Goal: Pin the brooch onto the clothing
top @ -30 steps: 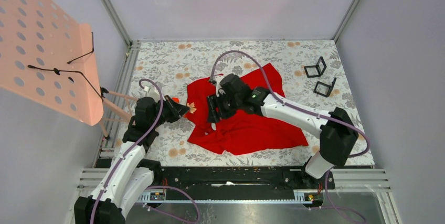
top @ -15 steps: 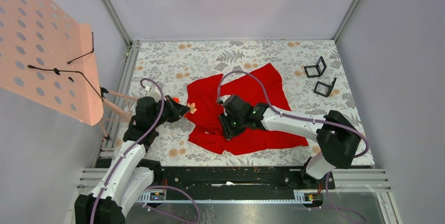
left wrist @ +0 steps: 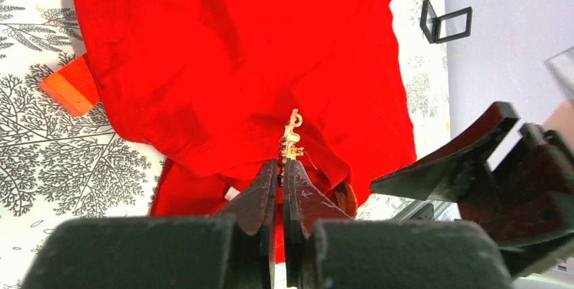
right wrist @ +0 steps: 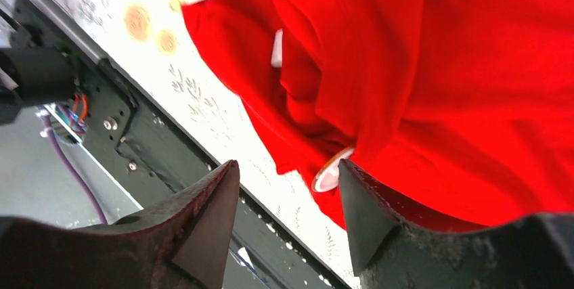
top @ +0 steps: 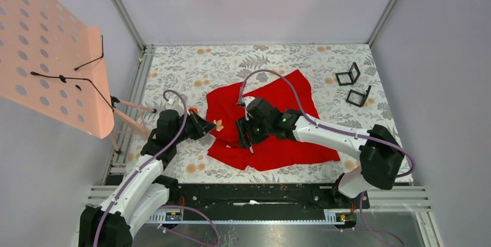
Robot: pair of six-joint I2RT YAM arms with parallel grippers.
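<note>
The red shirt lies crumpled mid-table; it fills the left wrist view and the right wrist view. My left gripper is shut on a small gold brooch that sticks out past its fingertips, held just over the shirt's left edge. The brooch shows in the top view too. My right gripper is open and empty, low over the shirt's near-left folds. In its wrist view a small round white-and-orange disc peeks from under a fold by one fingertip.
An orange block lies by the shirt's left edge. Two black wire frames stand at the far right. A pink pegboard with hooks leans at the left. The black front rail runs along the near edge.
My left gripper with the brooch has moved right, closer to the shirt. My right gripper swung down off the shirt's upper left to its near-left folds and shifted slightly.
</note>
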